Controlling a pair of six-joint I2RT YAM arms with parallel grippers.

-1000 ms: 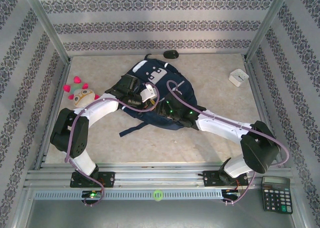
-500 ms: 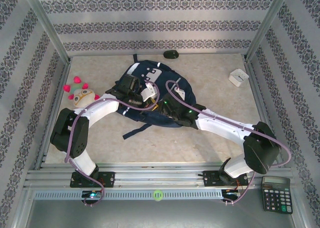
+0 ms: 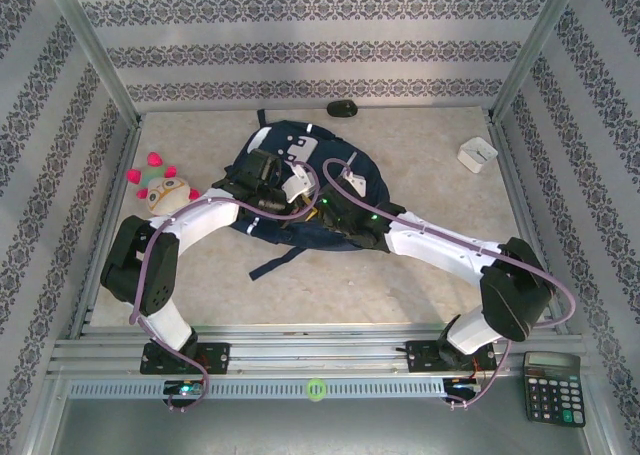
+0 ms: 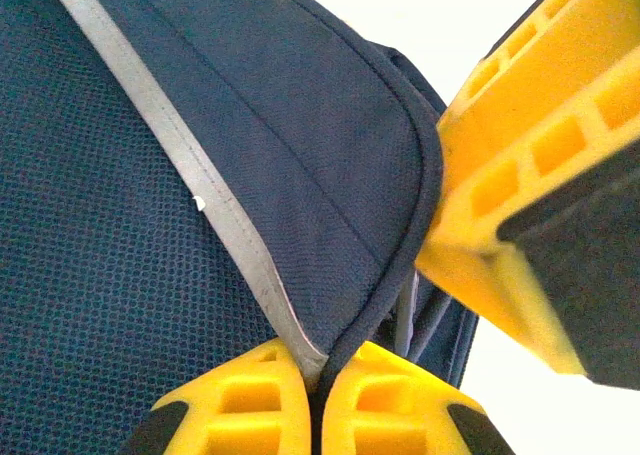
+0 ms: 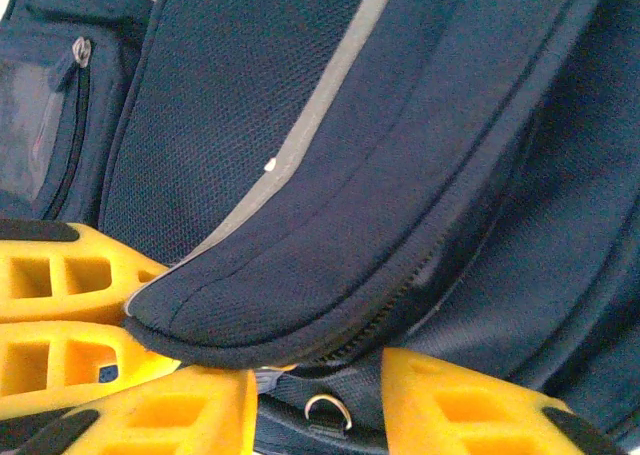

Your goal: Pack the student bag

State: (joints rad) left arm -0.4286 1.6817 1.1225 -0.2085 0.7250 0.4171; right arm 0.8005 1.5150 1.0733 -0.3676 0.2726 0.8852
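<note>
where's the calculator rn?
Top view, near right corner: the calculator lies on the grey ledge in front of the rail, just right of the right arm's base.

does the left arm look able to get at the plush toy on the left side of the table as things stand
Probably not yet: the left hand is shut on a flap edge of the student bag. The plush toy lies on the table right beside that arm, nothing between, so letting go should free it.

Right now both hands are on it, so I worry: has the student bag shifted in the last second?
Yes. The student bag has swung its top left, away from the black object at the far edge.
</note>
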